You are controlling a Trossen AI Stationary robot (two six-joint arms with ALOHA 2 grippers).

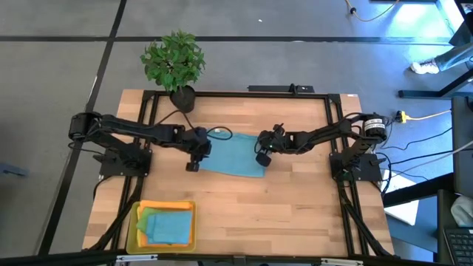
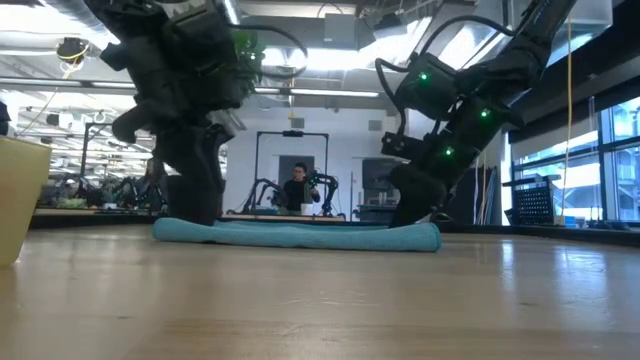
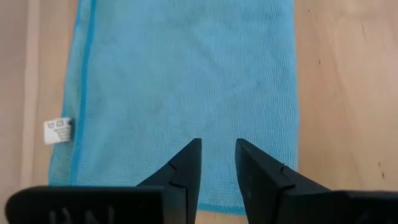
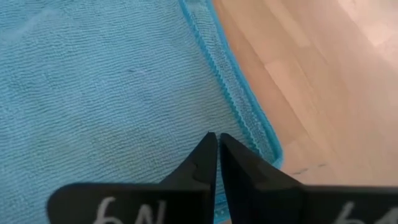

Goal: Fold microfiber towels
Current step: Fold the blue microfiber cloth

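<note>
Teal towel flat mid-table, between both grippers. Risk: right gripper, fingers nearly together at the edge, may pinch no cloth and lift empty. Left gripper partly open above the opposite edge, holding nothing. More towels stacked in yellow tray.

Two arms, each with one end effector: left and right. One blue towel lies flat on the one desk. One yellow tray holds more towels (the stack's count can't be told). One potted plant. One person behind.
</note>
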